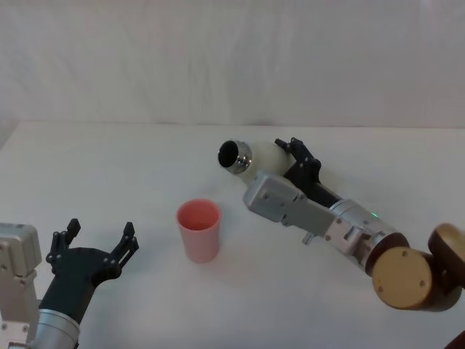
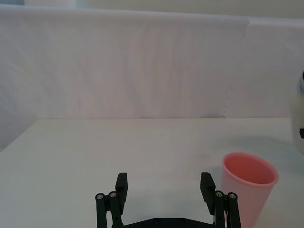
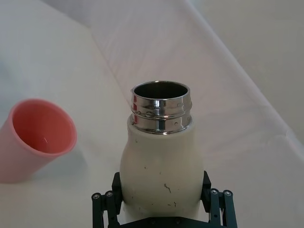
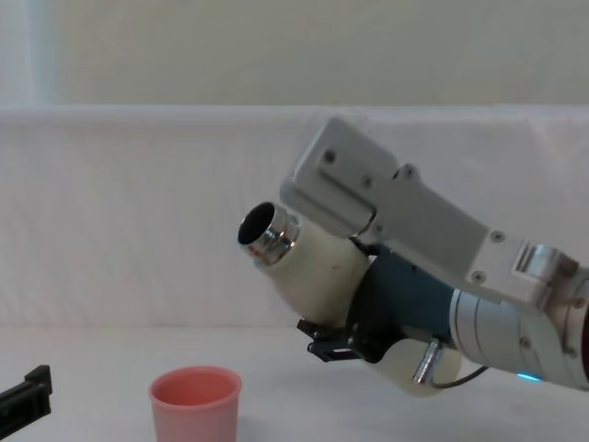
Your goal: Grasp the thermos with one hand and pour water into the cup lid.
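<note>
- Nearest the head camera, the left gripper point(image 1: 98, 243) waits low at the left of the white table point(image 1: 109, 167), fingers spread wide and grasping nothing, just short of the cup point(image 1: 198, 229).
- Seen from the left wrist, that cup point(image 2: 249, 187) stands upright just beyond one of the spread fingertips point(image 2: 207, 183), apart from it.
- Pink and thin-walled, the cup is probably light and easily tipped; a stream that strikes its rim or a knock from the bottle could send it over.
- Above and to the right of the cup, the right gripper point(image 1: 294, 161) is clenched around the body of the bottle point(image 1: 258, 156), which is lifted off the table.
- Chest camera: the bottle point(image 4: 308, 262) is tilted, steel mouth aimed up and left, toward the cup point(image 4: 195, 403) but not yet over it.
- Right wrist camera: black fingers point(image 3: 107, 204) clamp both sides of the bottle point(image 3: 160, 166) below its shoulder; the open steel neck point(image 3: 160, 107) is uncapped.
- Handling, as a judgement: the bottle looks rigid and its matte coat should offer fair grip, but water inside would make it heavy and shift as it tips.
- A hold on the wide mid-body, as now, seems the sound place; the polished neck looks slippery.
- No water is visible in the cup point(image 3: 40, 137); pouring appears not yet begun.
</note>
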You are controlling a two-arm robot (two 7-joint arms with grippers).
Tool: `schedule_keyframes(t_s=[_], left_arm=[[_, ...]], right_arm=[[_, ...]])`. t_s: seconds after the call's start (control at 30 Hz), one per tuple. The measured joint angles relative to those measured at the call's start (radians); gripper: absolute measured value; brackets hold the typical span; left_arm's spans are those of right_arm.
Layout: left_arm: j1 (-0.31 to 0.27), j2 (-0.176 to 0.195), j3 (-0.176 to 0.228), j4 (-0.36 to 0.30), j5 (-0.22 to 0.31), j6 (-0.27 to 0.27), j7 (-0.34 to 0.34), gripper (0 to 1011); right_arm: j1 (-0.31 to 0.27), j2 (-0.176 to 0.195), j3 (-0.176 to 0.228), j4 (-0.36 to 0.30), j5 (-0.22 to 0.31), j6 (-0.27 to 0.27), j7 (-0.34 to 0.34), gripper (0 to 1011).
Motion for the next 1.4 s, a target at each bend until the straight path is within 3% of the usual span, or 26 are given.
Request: schedule_keyframes(t_s=[0.43,1.4], left_arm=[[0.0,0.0,0.0,0.0,0.0,0.0,0.0,1001],[0.0,0.0,0.0,0.0,0.0,0.0,0.0,1001]], right_arm=[[0.029,-0.019,-0.044,0.044,-0.136,0.003,-0.008,960],[0.04,-0.045,-0.063,0.091,-0.313,0.007,0.006,960]])
